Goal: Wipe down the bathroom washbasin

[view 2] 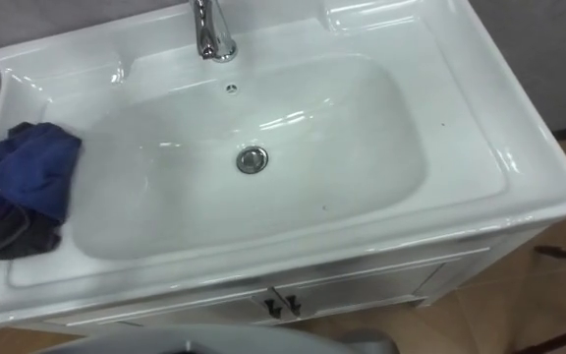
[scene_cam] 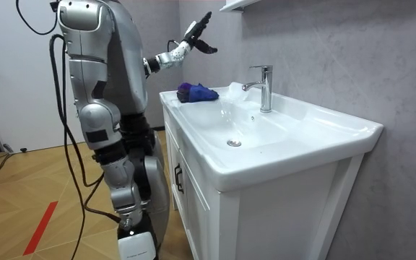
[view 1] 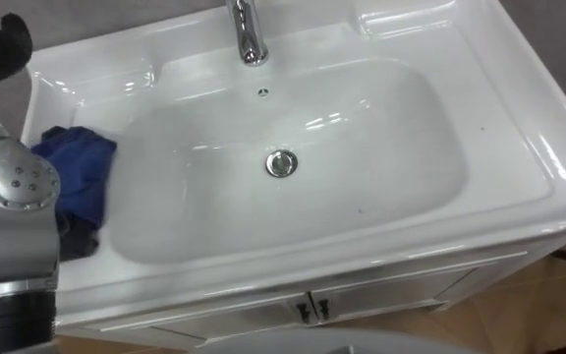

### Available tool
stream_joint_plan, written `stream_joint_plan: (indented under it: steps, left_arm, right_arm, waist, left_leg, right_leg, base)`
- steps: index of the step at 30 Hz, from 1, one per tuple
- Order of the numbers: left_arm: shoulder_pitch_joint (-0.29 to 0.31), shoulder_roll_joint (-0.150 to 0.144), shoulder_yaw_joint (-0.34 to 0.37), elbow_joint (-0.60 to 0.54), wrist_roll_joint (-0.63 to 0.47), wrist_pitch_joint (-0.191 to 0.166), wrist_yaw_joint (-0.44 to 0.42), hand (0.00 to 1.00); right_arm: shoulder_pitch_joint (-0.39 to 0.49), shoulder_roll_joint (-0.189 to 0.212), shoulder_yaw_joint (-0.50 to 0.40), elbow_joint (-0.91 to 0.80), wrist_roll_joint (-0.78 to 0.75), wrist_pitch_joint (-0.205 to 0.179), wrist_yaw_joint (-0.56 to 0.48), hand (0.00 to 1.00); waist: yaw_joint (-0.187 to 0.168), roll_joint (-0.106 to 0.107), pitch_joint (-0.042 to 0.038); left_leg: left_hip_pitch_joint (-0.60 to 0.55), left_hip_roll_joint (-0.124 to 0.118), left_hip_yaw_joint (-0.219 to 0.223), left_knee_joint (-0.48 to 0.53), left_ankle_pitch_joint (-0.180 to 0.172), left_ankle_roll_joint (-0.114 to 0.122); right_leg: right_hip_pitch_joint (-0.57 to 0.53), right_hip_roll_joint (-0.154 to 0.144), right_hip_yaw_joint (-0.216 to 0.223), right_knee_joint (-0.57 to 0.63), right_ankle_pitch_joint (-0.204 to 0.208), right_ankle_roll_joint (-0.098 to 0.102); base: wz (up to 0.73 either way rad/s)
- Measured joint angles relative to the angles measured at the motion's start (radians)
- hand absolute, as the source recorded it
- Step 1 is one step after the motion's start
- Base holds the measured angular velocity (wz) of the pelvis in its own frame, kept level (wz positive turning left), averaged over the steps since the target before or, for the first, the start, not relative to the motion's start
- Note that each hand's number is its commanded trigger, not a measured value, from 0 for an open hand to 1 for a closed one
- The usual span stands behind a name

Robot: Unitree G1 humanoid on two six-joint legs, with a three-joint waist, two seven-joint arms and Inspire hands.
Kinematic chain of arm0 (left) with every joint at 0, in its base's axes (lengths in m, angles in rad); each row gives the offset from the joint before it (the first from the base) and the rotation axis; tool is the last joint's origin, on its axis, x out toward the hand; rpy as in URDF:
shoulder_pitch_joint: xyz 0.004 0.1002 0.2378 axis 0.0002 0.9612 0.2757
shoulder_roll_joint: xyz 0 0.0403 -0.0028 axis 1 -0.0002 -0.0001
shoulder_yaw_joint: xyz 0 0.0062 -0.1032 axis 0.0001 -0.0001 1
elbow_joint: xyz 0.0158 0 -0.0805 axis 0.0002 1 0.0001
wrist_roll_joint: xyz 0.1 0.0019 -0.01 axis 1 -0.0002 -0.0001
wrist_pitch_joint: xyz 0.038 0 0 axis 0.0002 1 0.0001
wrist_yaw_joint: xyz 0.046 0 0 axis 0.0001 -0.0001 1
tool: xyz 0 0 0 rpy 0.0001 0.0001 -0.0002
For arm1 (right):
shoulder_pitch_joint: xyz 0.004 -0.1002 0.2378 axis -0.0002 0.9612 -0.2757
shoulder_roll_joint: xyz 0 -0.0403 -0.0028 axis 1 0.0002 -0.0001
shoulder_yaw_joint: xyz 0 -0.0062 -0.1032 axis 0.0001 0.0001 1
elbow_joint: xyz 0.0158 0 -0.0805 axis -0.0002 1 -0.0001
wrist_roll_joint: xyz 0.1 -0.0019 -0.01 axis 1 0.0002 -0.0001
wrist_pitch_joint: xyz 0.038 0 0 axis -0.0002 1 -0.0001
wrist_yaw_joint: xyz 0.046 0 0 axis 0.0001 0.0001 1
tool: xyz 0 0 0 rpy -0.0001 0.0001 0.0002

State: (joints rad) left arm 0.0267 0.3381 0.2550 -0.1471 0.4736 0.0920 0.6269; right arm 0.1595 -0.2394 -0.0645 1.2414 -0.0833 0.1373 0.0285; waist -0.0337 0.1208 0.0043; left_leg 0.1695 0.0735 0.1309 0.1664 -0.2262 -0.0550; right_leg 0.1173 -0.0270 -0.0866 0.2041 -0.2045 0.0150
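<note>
A white basin (view 1: 519, 108) lies below me with a chrome tap (view 1: 249, 34) at its back and a round drain (view 1: 281, 163) in the bowl. On its left rim lies a crumpled dark blue cloth (view 1: 72, 172), partly hidden behind my left forearm. My left hand (view 1: 3, 47) is raised well above and behind the cloth, apart from it. In the room view this left hand (scene_cam: 197, 30) is open with its fingers spread near the wall, holding nothing. I stand at the front of the basin cabinet.
Under the basin is a white cabinet with two doors and dark handles (view 1: 312, 310). A grey wall runs behind the tap, with a white shelf (scene_cam: 240, 6) high on it. Wooden floor with a red strip (scene_cam: 42, 224) lies behind me.
</note>
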Motion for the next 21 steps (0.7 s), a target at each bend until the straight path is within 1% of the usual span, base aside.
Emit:
stream_joint_plan:
  steps: [2, 3, 6, 8, 9, 10, 11, 12, 14, 16, 17, 18, 20, 21]
  left_arm:
    - [0.010, 0.007, 0.043, 0.000, 0.000, -0.015, 0.003, 0.00]
    - [0.014, 0.010, 0.057, 0.003, 0.000, -0.017, 0.008, 0.00]
    - [0.014, 0.035, 0.127, 0.050, 0.000, -0.027, 0.062, 0.00]
    - [0.015, 0.036, 0.162, 0.075, 0.000, -0.031, 0.088, 0.00]
    - [0.018, 0.036, 0.178, 0.086, 0.001, -0.035, 0.095, 0.00]
    - [0.027, 0.040, 0.209, 0.104, 0.001, -0.037, 0.111, 0.00]
    - [0.042, 0.046, 0.243, 0.123, -0.002, -0.037, 0.127, 0.00]
    - [0.048, 0.049, 0.261, 0.134, -0.004, -0.037, 0.137, 0.00]
    - [0.068, 0.052, 0.304, 0.166, -0.030, -0.037, 0.177, 0.00]
    - [0.082, 0.054, 0.329, 0.193, -0.034, -0.041, 0.205, 0.00]
    - [0.090, 0.060, 0.339, 0.224, -0.034, -0.046, 0.226, 0.00]
    - [0.097, 0.061, 0.345, 0.237, -0.035, -0.047, 0.232, 0.00]
    - [0.135, 0.062, 0.379, 0.276, -0.058, -0.055, 0.243, 0.00]
    - [0.149, 0.062, 0.396, 0.287, -0.092, -0.058, 0.245, 0.00]
  right_arm:
    - [0.003, 0.000, -0.001, 0.004, 0.002, -0.012, -0.005, 0.00]
    - [0.005, 0.000, -0.001, 0.005, 0.003, -0.014, -0.006, 0.00]
    - [0.009, 0.000, 0.000, 0.017, 0.039, -0.017, -0.012, 0.00]
    - [0.019, 0.000, 0.000, 0.022, 0.040, -0.017, -0.016, 0.00]
    - [0.019, 0.000, -0.001, 0.021, 0.038, -0.018, -0.018, 0.00]
    - [0.026, -0.001, -0.010, 0.021, 0.033, -0.018, -0.020, 0.00]
    - [0.029, -0.003, -0.032, 0.024, 0.025, -0.017, -0.020, 0.00]
    - [0.029, -0.005, -0.038, 0.029, 0.022, -0.018, -0.021, 0.00]
    - [0.039, -0.012, -0.037, 0.044, 0.021, -0.016, -0.026, 0.00]
    - [0.043, -0.017, -0.036, 0.042, 0.022, -0.015, -0.026, 0.00]
    - [0.047, -0.020, -0.036, 0.040, 0.018, -0.015, -0.026, 0.00]
    - [0.049, -0.021, -0.036, 0.038, 0.010, -0.016, -0.026, 0.00]
    - [0.047, -0.023, -0.037, 0.032, -0.011, -0.017, -0.032, 0.00]
    - [0.047, -0.023, -0.037, 0.031, -0.019, -0.017, -0.039, 0.00]
  waist:
    - [0.015, 0.001, -0.0001]
    - [0.015, 0.000, 0.0000]
    - [0.032, 0.000, 0.0000]
    - [0.045, 0.001, -0.0005]
    - [0.051, 0.005, -0.0030]
    - [0.063, 0.005, -0.0042]
    - [0.066, 0.004, -0.0043]
    - [0.067, 0.005, -0.0049]
    - [0.072, 0.006, -0.0098]
    - [0.102, 0.009, -0.0138]
    - [0.117, 0.011, -0.0147]
    - [0.123, 0.012, -0.0148]
    - [0.131, 0.014, -0.0142]
    - [0.145, 0.014, -0.0143]
  left_leg:
    - [0.009, 0.000, 0.001, -0.001, 0.000, 0.000]
    - [0.011, 0.000, 0.001, -0.001, 0.000, 0.000]
    - [0.014, -0.002, 0.000, -0.002, 0.000, 0.000]
    - [0.013, -0.002, -0.001, -0.002, 0.000, 0.000]
    - [0.013, -0.003, -0.001, -0.002, 0.000, 0.000]
    - [0.010, -0.003, -0.001, -0.001, 0.000, 0.000]
    - [0.005, -0.004, -0.004, 0.001, 0.000, 0.000]
    - [0.003, -0.004, -0.008, 0.001, 0.000, 0.000]
    - [0.000, -0.008, -0.033, 0.000, 0.001, 0.002]
    - [0.002, -0.009, -0.047, 0.000, 0.001, 0.002]
    - [0.002, -0.010, -0.055, 0.000, 0.001, 0.002]
    - [0.001, -0.010, -0.056, 0.000, 0.001, 0.002]
    - [-0.009, -0.018, -0.083, 0.000, 0.003, 0.005]
    - [-0.010, -0.021, -0.085, 0.001, 0.005, 0.008]
  right_leg:
    - [0.010, 0.000, 0.001, -0.001, 0.000, 0.000]
    - [0.012, -0.001, 0.000, -0.002, 0.000, 0.000]
    - [0.013, -0.001, -0.001, -0.003, -0.001, 0.001]
    - [0.018, -0.002, -0.002, -0.003, -0.001, 0.001]
    - [0.018, -0.002, -0.003, -0.004, -0.001, 0.001]
    - [0.013, -0.002, -0.002, -0.004, -0.001, 0.001]
    - [0.005, -0.004, -0.008, -0.004, -0.001, 0.002]
    - [0.004, -0.005, -0.012, -0.004, -0.002, 0.002]
    - [0.005, -0.008, -0.028, -0.003, -0.002, 0.003]
    - [0.009, -0.008, -0.030, -0.003, -0.002, 0.003]
    - [0.011, -0.008, -0.031, -0.003, -0.002, 0.003]
    - [0.011, -0.008, -0.031, -0.003, -0.002, 0.003]
    - [0.015, -0.016, -0.054, -0.004, -0.006, 0.006]
    - [0.015, -0.020, -0.062, -0.003, -0.007, 0.008]
  base:
    - [0.00]
    - [0.00]
    - [0.00]
    - [0.02]
    - [0.00]
    - [0.04]
    - [0.06]
    - [0.18]
    - [0.21]
    - [0.05]
    - [0.00]
    - [0.09]
    - [0.26]
    - [0.24]
